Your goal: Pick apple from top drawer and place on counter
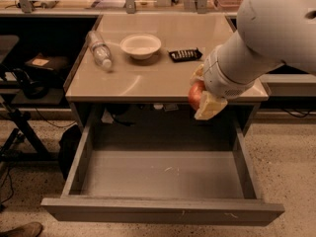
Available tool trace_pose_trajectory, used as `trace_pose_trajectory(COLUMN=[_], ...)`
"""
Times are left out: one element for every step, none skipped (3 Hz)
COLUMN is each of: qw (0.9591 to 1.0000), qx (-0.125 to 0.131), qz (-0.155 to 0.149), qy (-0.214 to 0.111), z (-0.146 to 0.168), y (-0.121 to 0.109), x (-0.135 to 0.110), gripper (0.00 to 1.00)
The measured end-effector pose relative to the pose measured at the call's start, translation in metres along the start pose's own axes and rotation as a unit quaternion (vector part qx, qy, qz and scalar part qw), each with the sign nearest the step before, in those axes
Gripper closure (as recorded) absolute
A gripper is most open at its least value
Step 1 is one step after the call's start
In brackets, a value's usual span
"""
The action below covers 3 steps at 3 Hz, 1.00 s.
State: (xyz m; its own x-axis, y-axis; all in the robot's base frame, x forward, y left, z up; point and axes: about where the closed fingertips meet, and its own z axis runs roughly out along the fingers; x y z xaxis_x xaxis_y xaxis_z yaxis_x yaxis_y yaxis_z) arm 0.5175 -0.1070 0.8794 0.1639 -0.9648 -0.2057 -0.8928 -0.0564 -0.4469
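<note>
Noted the gripper (201,100) at the front lip of the beige glossy surface (163,80), about 4 o'clock on it, jaws clamped on the small round red apple (195,94). The apple was clear of the wide grey metal top drawer (163,177), which stood pulled open. I judged the pick done; carrying over the surface and letting go remained. Count: one apple, one white bowl (140,46) at 12 o'clock, one clear plastic bottle (100,51) lying at 10, one black ridged object (185,55) at 1.

Cream gripper (201,96) on bulky white arm (266,38)
</note>
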Motion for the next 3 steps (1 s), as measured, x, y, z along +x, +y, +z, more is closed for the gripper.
trace_pose_trajectory(qw=[0.9996, 0.9943, 0.9800], qx=[-0.003, -0.011, -0.043], qz=[-0.001, -0.013, -0.052], qy=[0.030, 0.105, 0.187], z=[0.000, 0.004, 0.013], y=[-0.031, -0.092, -0.142], x=[0.004, 0.025, 0.049], gripper=[1.00, 1.00, 1.00])
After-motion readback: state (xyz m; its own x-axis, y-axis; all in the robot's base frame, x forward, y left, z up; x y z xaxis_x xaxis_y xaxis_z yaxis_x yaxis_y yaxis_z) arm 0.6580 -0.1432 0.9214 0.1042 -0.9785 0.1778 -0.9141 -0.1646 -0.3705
